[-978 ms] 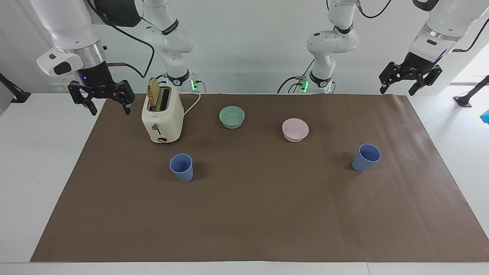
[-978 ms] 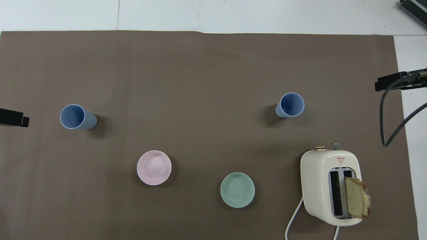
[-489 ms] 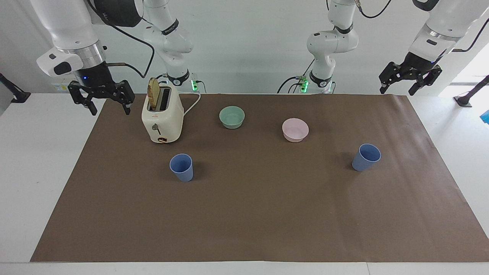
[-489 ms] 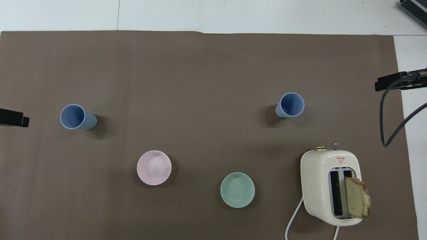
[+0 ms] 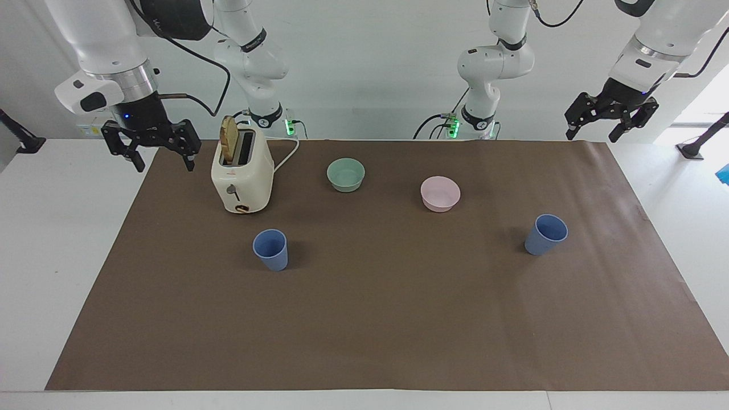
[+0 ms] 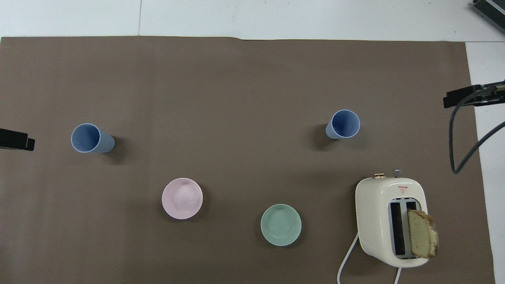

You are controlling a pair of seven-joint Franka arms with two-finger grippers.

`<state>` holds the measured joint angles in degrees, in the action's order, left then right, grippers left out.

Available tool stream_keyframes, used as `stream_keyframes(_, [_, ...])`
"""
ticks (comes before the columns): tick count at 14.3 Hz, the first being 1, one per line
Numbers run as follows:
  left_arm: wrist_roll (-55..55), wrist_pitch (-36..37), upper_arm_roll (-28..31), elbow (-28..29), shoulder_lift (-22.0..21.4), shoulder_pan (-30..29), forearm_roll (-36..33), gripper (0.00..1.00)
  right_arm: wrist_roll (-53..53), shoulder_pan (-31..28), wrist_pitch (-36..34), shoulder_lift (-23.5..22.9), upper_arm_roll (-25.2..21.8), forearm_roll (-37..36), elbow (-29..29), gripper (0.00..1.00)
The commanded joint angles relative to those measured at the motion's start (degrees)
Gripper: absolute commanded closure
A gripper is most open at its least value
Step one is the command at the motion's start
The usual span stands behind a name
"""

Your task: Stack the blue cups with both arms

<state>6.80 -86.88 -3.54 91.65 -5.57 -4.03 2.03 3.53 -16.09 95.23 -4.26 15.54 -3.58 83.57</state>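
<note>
Two blue cups stand upright and apart on the brown mat. One blue cup (image 5: 271, 249) (image 6: 343, 124) is toward the right arm's end, farther from the robots than the toaster. The other blue cup (image 5: 546, 234) (image 6: 91, 138) is toward the left arm's end. My right gripper (image 5: 163, 165) hangs open in the air over the mat's edge beside the toaster, holding nothing. My left gripper (image 5: 592, 136) hangs open over the mat's side edge at its own end, also holding nothing. In the overhead view only slivers of each gripper show at the frame's sides.
A cream toaster (image 5: 242, 176) (image 6: 390, 221) with a bread slice (image 5: 229, 138) in one slot stands near the right gripper. A mint-green bowl (image 5: 345, 174) (image 6: 281, 225) and a pink bowl (image 5: 440, 193) (image 6: 182, 198) sit between the cups and the robots.
</note>
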Motion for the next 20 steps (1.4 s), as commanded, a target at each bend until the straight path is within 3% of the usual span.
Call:
stream_keyframes(1, [0.41, 0.57, 0.38, 0.73, -1.02, 0.26, 0.51, 0.0, 1.31, -0.52, 0.31, 0.84, 0.2, 0.85, 0.98, 0.0])
stream_keyframes(8, [0.23, 0.22, 0.38, 0.73, -0.93, 0.08, 0.51, 0.0, 1.31, -0.61, 0.31, 0.84, 0.2, 0.85, 0.98, 0.0])
stream_keyframes(13, [4.08, -8.64, 0.55, 5.11, 0.3, -8.25, 0.43, 0.0, 1.31, -0.52, 0.31, 0.84, 0.2, 0.85, 0.98, 0.0])
stream_keyframes(20, [6.3, -19.45, 0.55, 9.76, 5.83, -11.87, 0.43, 0.0, 1.31, -0.52, 0.31, 0.84, 0.2, 0.85, 0.98, 0.0])
